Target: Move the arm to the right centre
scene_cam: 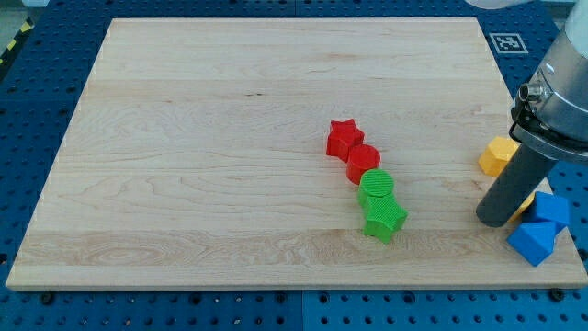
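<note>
My tip (495, 221) rests on the wooden board (230, 138) near its right edge, below the middle height. A yellow block (497, 154) lies just above the rod, partly hidden by it, and a second yellow piece (526, 203) shows at the rod's right side. Two blue blocks sit right of my tip: one (552, 211) close to the rod, one (534, 242) lower down. A red star (344, 138), a red cylinder (363, 163), a green cylinder (376, 187) and a green star (384, 220) form a touching diagonal chain left of my tip.
The board lies on a blue perforated table (37, 110). A white fiducial marker (504, 42) sits beyond the board's top right corner. The arm's grey body (560, 92) hangs over the right edge.
</note>
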You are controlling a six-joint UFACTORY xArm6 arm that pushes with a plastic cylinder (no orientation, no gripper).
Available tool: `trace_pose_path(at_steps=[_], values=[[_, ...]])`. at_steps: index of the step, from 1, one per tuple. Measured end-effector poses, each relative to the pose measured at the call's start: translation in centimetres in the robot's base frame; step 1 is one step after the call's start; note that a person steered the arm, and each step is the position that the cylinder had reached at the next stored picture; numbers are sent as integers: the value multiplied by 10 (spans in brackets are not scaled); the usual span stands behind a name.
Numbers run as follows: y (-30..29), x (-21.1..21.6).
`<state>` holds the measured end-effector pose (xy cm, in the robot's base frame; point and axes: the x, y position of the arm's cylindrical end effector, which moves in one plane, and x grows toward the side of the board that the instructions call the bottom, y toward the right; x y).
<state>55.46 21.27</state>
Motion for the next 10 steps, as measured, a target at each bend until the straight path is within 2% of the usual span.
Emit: trace_pose_path(at_steps=[5,7,8,10], values=[[-3,-26],[-32,-31],[-70,-40],[-75,-105]])
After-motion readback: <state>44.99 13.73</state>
